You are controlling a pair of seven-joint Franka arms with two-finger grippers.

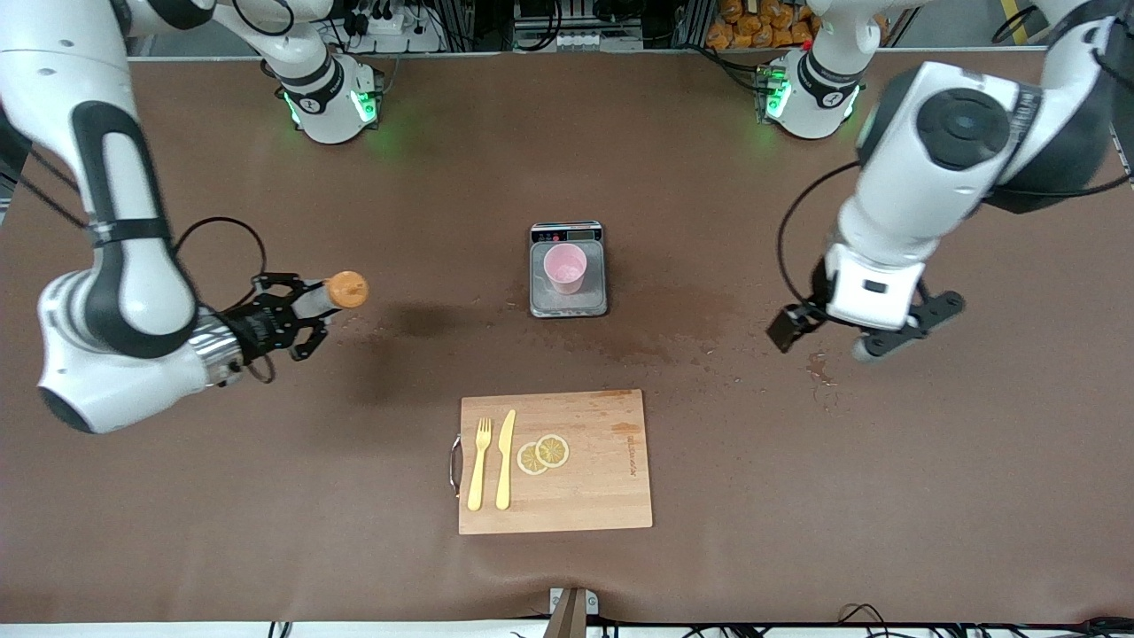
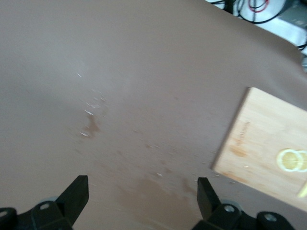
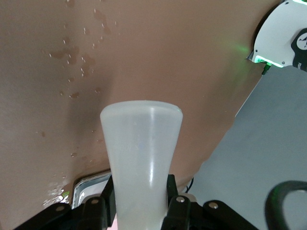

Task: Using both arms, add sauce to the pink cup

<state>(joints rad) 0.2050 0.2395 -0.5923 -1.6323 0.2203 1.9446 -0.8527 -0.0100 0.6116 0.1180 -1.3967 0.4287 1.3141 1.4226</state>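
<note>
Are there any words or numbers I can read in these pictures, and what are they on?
None can be read.
Wooden cutting board: a small dark printed mark near one edge, too small and blurred to read.
Grey scale under the pink cup: a dark strip with red dots, no number to make out.
Robot bases: a round badge on each, too small to read.
Sauce bottle: no label showing.

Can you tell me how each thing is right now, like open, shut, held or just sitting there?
Translucent whitish squeeze bottle with orange cap: held in the air, tilted sideways.
Right end effector: shut on the bottle.
Left end effector: open, empty, above the stained brown table.
Pale pink plastic cup: upright on the grey scale.
Yellow fork and knife: lying side by side on the wooden cutting board.
Lemon slices: overlapping, flat on the board.
</note>
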